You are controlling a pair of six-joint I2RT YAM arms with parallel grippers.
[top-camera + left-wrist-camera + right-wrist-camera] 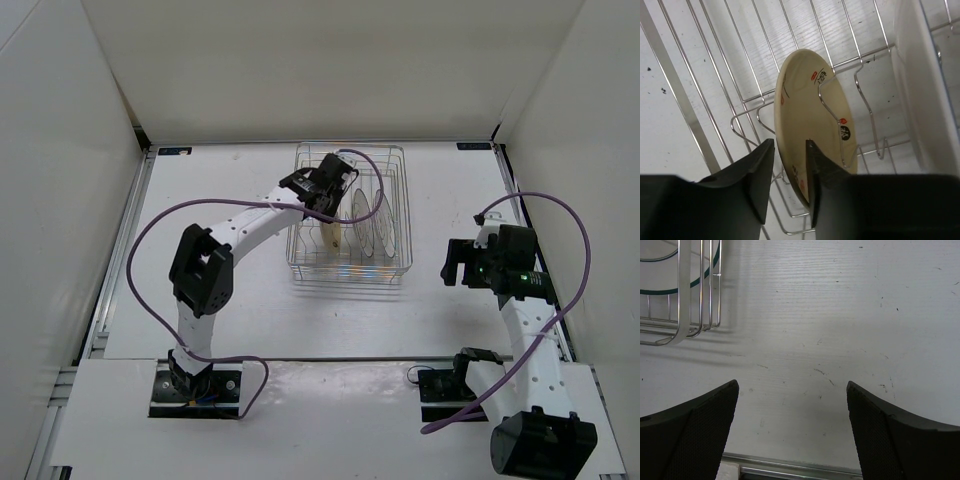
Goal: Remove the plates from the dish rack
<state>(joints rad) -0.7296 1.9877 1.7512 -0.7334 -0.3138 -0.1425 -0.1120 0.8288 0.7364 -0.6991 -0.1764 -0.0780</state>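
Observation:
The dish rack [300, 268] is a silver wire basket at the table's middle back. A tan plate [330, 237] stands on edge in it, with two silver plates [366, 212] to its right. My left gripper [338, 190] reaches down into the rack. In the left wrist view the tan plate [805, 100] stands between divider wires [740, 75], and my left gripper [790, 145] has its narrow jaws closing around the plate's rim, one finger to each face. A silver plate's edge [920, 90] shows at the right. My right gripper [455, 262] is open and empty over bare table [792, 390].
The rack's corner [685, 315] shows at the upper left of the right wrist view, to the left of my right gripper. White walls enclose the table on three sides. A metal rail [790, 471] runs along the near edge under the right gripper.

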